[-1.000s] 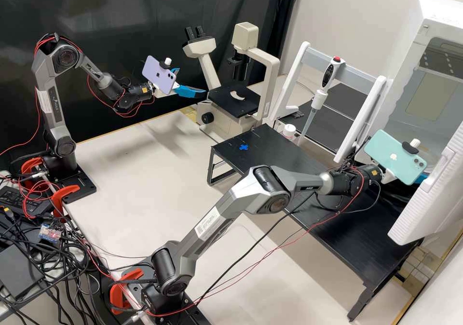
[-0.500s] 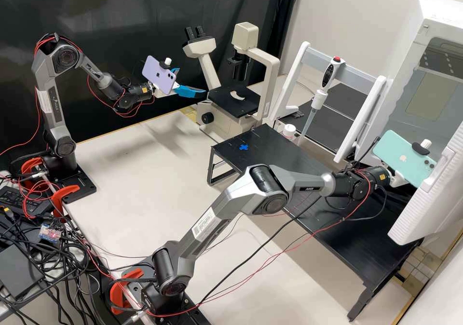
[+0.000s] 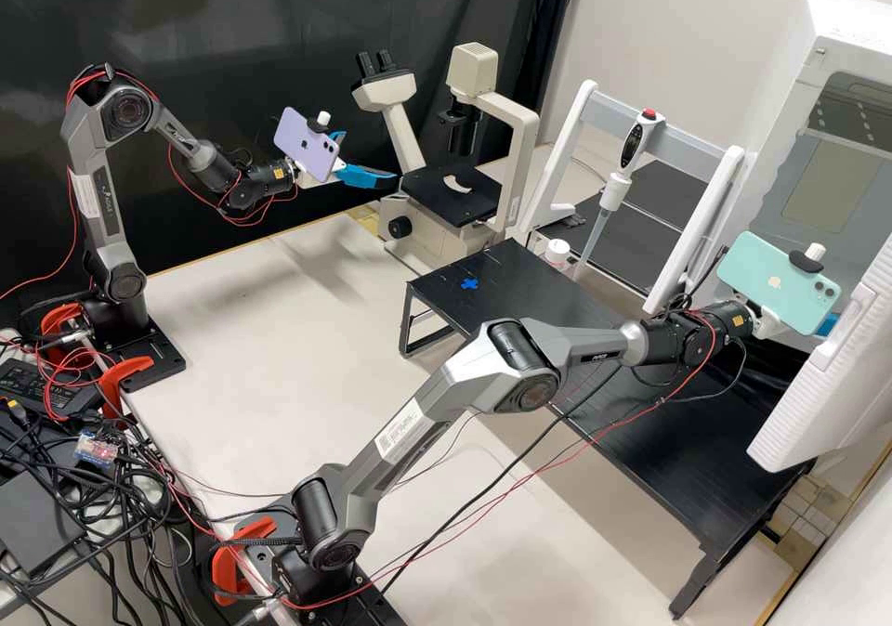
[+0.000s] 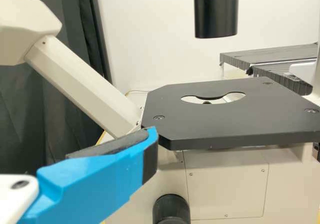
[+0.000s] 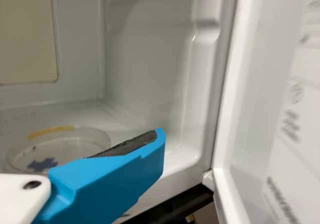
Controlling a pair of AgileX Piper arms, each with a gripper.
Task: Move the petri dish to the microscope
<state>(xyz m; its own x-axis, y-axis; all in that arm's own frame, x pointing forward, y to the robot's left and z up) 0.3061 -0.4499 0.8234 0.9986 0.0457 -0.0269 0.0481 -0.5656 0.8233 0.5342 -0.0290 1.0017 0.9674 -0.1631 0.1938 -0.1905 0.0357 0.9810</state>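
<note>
Plainly, the fingers [image 5: 107,184] of the right gripper [image 3: 826,325] stand spread at the mouth of the white cabinet [image 3: 818,13], toward the right of the high view, and nothing is between them. Just beyond them, in the right wrist view, the clear petri dish [image 5: 62,145] lies flat on the cabinet's floor, with a yellow strip along its rim and a blue cross [image 5: 43,164] showing through it. The cabinet's door [image 3: 822,394] hangs open at the right of the high view. The left gripper [image 3: 370,159], left of the high view's upper middle, also has its fingers parted and holds nothing; in the left wrist view its dark pad is bare, near the black stage of the microscope [image 3: 418,222]. That stage [image 3: 437,197] has a round opening partly filled by a pale insert. Right of the microscope, a pipette [image 3: 624,166] hangs upright by the white frame [image 3: 583,110], near a small white-capped bottle [image 3: 557,252]. A black stand [image 3: 520,282] runs from the middle down to the lower right, a second blue cross [image 3: 469,284] on its top, above the pale table [image 3: 251,319].
</note>
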